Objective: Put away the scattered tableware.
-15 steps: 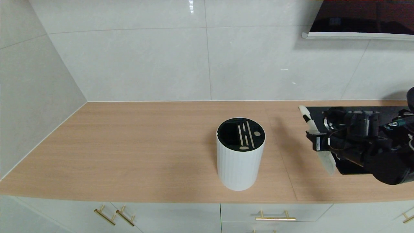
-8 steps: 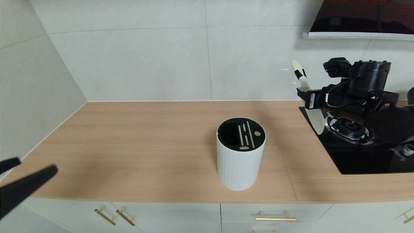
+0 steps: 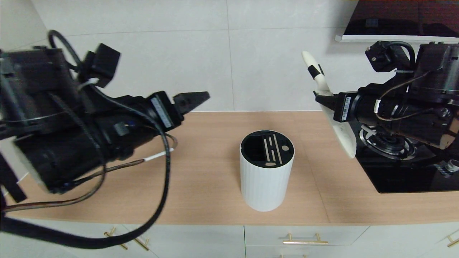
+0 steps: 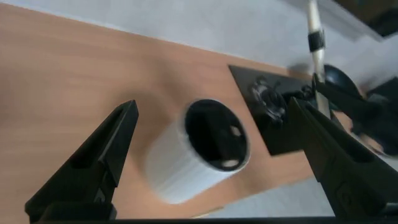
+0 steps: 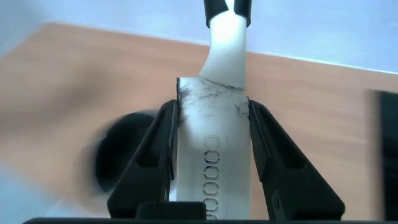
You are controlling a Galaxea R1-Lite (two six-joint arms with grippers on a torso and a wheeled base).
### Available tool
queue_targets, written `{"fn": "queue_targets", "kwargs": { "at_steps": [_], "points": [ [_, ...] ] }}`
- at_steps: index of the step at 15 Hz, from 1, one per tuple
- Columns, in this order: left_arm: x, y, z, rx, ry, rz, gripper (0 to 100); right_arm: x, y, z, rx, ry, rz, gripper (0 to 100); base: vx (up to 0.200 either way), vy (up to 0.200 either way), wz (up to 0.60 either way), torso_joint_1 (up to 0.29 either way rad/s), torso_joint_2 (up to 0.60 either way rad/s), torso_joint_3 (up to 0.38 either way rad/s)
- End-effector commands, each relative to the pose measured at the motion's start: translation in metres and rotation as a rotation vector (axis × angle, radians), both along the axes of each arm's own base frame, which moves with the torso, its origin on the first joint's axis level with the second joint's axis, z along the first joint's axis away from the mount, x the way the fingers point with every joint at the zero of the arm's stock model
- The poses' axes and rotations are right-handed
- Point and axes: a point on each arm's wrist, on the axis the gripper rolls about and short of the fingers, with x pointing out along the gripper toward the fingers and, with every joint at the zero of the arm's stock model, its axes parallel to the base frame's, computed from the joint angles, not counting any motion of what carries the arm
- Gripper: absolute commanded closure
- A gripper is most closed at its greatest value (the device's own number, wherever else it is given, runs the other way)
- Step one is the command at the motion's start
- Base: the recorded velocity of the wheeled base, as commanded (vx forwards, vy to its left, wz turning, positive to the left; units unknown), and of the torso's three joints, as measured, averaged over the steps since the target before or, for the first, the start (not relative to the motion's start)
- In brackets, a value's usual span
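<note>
Showing right pincer [image 3: 324, 104] clenched on white knife [image 3: 342, 136], blade down, aloft by the hob [image 3: 401, 175], left pincer [image 4: 211, 115] released wide, raised left of slotted white holder [image 3: 267, 179] on bench [image 3: 200, 186].

The worktop [image 3: 179, 168] is matt, wood-grained. The knife block [image 3: 264, 186] has a white, ribbed, matt wall and a matt black top. The white knife [image 3: 343, 136] looks smooth, its blade scuffed dark. The wall tiles [image 3: 161, 64] gleam. The hob [image 3: 398, 179] is glossy black glass, and the drawer handles [image 3: 304, 240] are brassy metal.

Knife block [image 3: 265, 179] on counter [image 3: 208, 179] — stove [image 3: 394, 179] to its right
</note>
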Motion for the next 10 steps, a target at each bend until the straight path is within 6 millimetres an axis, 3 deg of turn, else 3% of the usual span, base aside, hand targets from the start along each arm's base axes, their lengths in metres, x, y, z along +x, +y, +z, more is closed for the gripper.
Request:
{"fn": "queue_targets", "kwargs": {
  "at_steps": [1,4,10],
  "points": [
    [0.005,-0.050,-0.026,0.023,0.073,-0.103,0,-0.041,0.024,0.005,0.007,0.010,0.129,100,0.000,0.000,0.00,0.000,0.00,0.000],
    [-0.004,-0.060,-0.026,-0.111,0.120,-0.232,0,-0.051,0.049,-0.012,-0.034,0.052,0.143,100,0.000,0.000,0.00,0.000,0.00,0.000],
    [-0.005,-0.059,-0.034,-0.201,0.064,-0.305,0,-0.062,0.062,-0.020,-0.054,0.072,0.191,100,0.000,0.000,0.00,0.000,0.00,0.000]
  ]
}}
